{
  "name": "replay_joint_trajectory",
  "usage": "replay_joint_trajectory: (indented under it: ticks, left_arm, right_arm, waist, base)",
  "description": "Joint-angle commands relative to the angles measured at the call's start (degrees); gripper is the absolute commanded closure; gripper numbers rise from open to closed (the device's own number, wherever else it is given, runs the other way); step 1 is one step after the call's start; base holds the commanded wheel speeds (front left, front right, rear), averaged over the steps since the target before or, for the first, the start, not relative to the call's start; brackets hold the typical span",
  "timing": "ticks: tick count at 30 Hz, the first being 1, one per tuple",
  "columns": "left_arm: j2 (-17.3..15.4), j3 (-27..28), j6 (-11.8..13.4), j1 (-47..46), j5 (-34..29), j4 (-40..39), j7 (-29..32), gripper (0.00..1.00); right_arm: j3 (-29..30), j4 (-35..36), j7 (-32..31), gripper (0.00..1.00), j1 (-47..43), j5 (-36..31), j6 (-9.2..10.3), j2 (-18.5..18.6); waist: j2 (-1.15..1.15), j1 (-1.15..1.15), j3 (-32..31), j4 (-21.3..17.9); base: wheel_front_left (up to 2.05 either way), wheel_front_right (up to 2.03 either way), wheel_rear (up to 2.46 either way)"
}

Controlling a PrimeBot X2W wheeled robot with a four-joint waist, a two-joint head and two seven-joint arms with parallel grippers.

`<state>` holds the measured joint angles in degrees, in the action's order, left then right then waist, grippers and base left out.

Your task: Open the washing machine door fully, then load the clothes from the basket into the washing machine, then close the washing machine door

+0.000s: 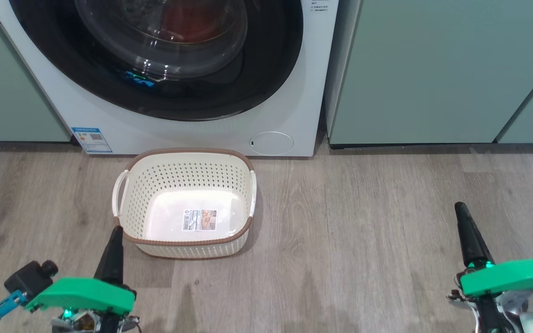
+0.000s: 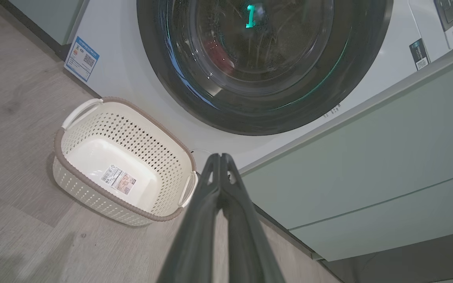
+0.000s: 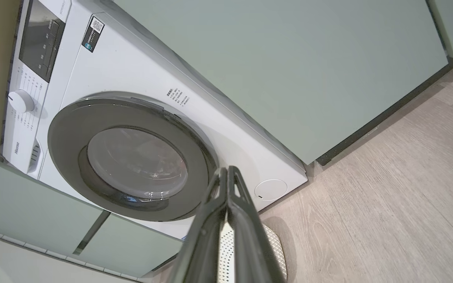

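Observation:
The washing machine (image 1: 289, 106) stands straight ahead with the washing machine door (image 1: 271, 60) shut against its front, as the right wrist view also shows on the door (image 3: 65, 133). Red clothes (image 1: 192, 21) show through the glass bowl, inside the drum. On the floor before the machine sits the basket (image 1: 188, 151), holding nothing but its floor label. My left gripper (image 1: 117, 230) is shut and empty, its tip by the basket's near left corner. Far to the right, my right gripper (image 1: 459, 206) is shut and empty over bare floor.
Pale green cabinets (image 1: 433, 69) flank the machine on both sides. A round filter cap (image 1: 271, 143) and a blue energy sticker (image 1: 91, 139) mark its lower front. Wood-look floor (image 1: 363, 240) spreads wide to the right of the basket.

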<state>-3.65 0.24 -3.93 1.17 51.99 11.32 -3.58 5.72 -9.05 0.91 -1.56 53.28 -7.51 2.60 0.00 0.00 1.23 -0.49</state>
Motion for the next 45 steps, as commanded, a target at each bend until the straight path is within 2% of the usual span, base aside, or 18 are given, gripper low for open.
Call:
replay_joint_trajectory:
  ticks: [1,45]
  left_arm:
    - [-0.13,1.60,-0.49,-3.30,1.86,-1.47,0.35,1.00]
    - [0.54,5.10,-2.77,-6.33,30.35,1.67,7.59,1.00]
  right_arm:
    - [-0.34,1.46,-0.34,1.00,3.37,2.01,0.01,0.77]
    - [-0.02,-3.30,-5.16,1.00,6.57,29.89,0.02,0.80]
  waist:
    - [0.00,0.00,-0.03,0.01]
    - [0.00,0.00,-0.79,0.36]
  base:
    - [0.00,0.00,0.00]
    - [0.00,0.00,0.00]
